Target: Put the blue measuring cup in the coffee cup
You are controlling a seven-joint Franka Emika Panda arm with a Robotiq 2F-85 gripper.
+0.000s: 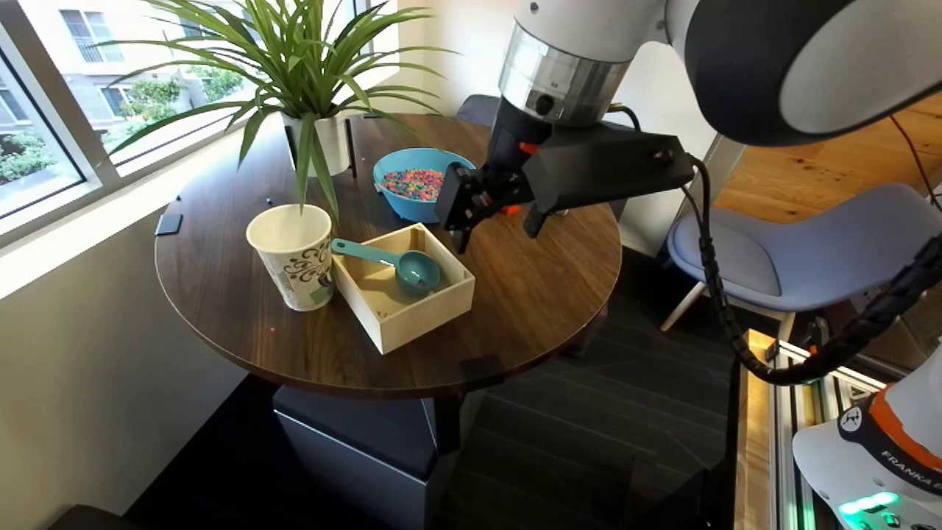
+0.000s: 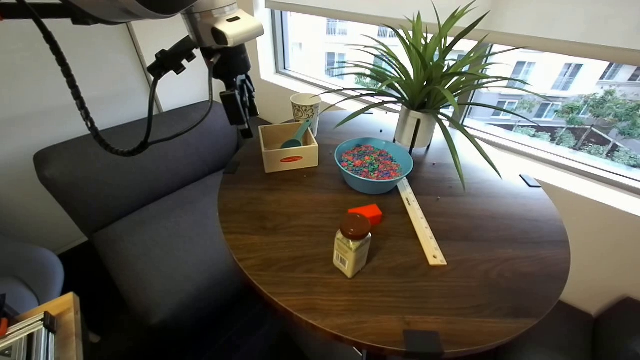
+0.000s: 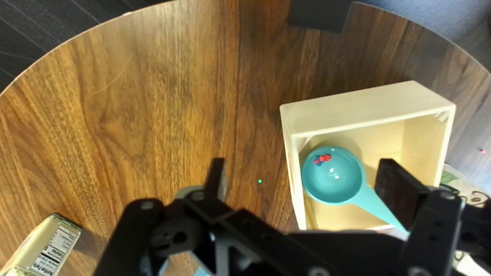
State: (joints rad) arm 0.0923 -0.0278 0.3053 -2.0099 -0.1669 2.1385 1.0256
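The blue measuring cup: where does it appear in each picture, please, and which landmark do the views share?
In an exterior view, the blue measuring cup is slightly left of centre, near mid-height.
In an exterior view, the blue measuring cup is slightly left of centre, above mid-height.
In the wrist view, the blue measuring cup is right of centre, below mid-height.
Shared landmark: the wooden box, holding the measuring cup's round end.

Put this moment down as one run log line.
fingers: open, empty | blue measuring cup: inside wooden box, handle sticking out | coffee cup: upright beside box | transfer: not done
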